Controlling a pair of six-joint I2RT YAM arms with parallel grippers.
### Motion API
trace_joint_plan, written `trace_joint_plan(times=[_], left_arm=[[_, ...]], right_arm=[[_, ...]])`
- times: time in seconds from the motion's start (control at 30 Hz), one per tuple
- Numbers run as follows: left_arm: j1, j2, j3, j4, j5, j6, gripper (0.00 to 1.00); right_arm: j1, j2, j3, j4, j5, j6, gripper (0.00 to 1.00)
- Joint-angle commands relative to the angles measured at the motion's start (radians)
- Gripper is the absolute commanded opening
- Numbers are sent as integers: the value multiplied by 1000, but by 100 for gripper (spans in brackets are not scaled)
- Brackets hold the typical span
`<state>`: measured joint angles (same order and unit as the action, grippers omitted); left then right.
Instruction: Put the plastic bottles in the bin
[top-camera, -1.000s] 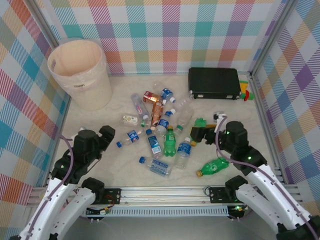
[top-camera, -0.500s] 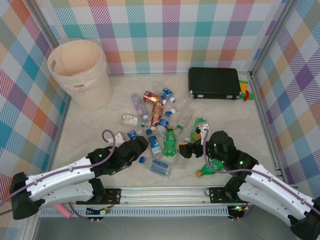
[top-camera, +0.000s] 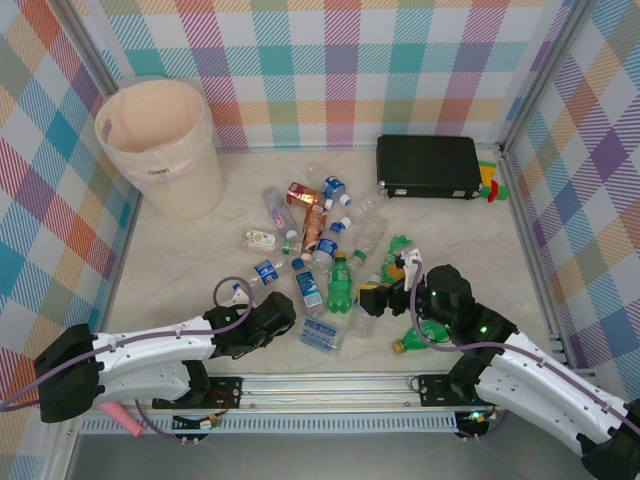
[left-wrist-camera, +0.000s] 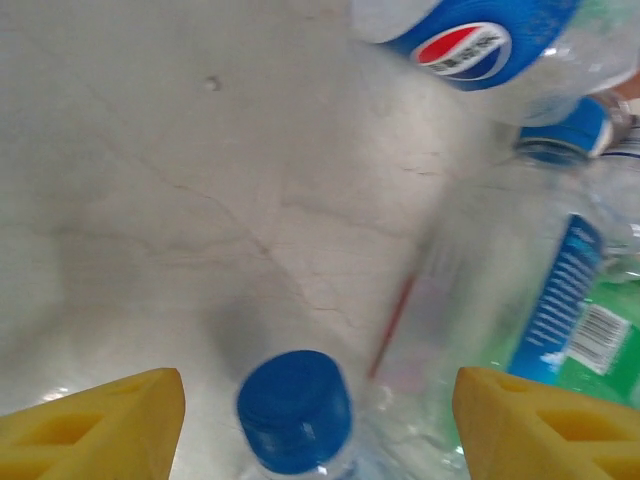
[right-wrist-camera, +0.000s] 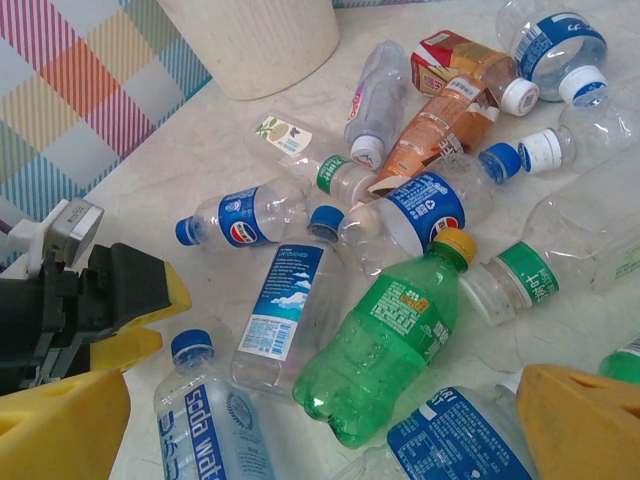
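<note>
Several plastic bottles (top-camera: 330, 260) lie in a heap mid-table: clear ones with blue labels, green ones and orange-labelled ones. The cream bin (top-camera: 160, 150) stands at the far left; its base shows as the bin (right-wrist-camera: 260, 35) in the right wrist view. My left gripper (top-camera: 282, 316) is low at the heap's near-left edge, open, with the blue cap (left-wrist-camera: 295, 410) of a clear soda-water bottle (right-wrist-camera: 210, 425) between its yellow fingers (left-wrist-camera: 110, 425), untouched. My right gripper (top-camera: 372, 298) hovers open over the heap's right side, above a clear bottle (right-wrist-camera: 385, 345) with a blue label.
A black rectangular case (top-camera: 428, 165) lies at the back right, with small coloured items by its right end. Another green bottle (top-camera: 425, 333) lies under the right arm. Checked walls close in the back and both sides. The left gripper (right-wrist-camera: 100, 300) shows beside the soda-water bottle.
The left arm has reached right and down to the heap's near edge, and its jaws have narrowed around the blue cap. The right arm has swung left over the heap.
</note>
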<state>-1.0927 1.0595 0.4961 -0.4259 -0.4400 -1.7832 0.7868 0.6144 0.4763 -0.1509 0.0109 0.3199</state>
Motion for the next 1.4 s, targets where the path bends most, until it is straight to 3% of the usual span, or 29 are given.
trace_joint_plan(times=[0.0, 0.23, 0.6, 0.77, 0.9, 1.13, 1.37], left_arm=[[-13, -13, 1, 18, -4, -63, 69], [-13, 0, -70, 120, 19, -105, 58], [-13, 82, -100, 287, 41, -123, 56], [-13, 124, -88, 301, 58, -132, 48], [-13, 123, -85, 292, 52, -135, 30], [-13, 19, -39, 81, -11, -124, 25], [-13, -214, 41, -241, -182, -73, 24]], right_arm=[[8, -9, -8, 39, -21, -14, 99], [11, -3, -7, 45, -28, -15, 99], [17, 10, -3, 43, -22, -17, 99], [21, 9, -3, 38, -22, -15, 99], [22, 10, -4, 39, -18, -14, 99], [25, 9, 5, 30, -31, -14, 99], [26, 2, 47, 2, -98, 12, 99]])
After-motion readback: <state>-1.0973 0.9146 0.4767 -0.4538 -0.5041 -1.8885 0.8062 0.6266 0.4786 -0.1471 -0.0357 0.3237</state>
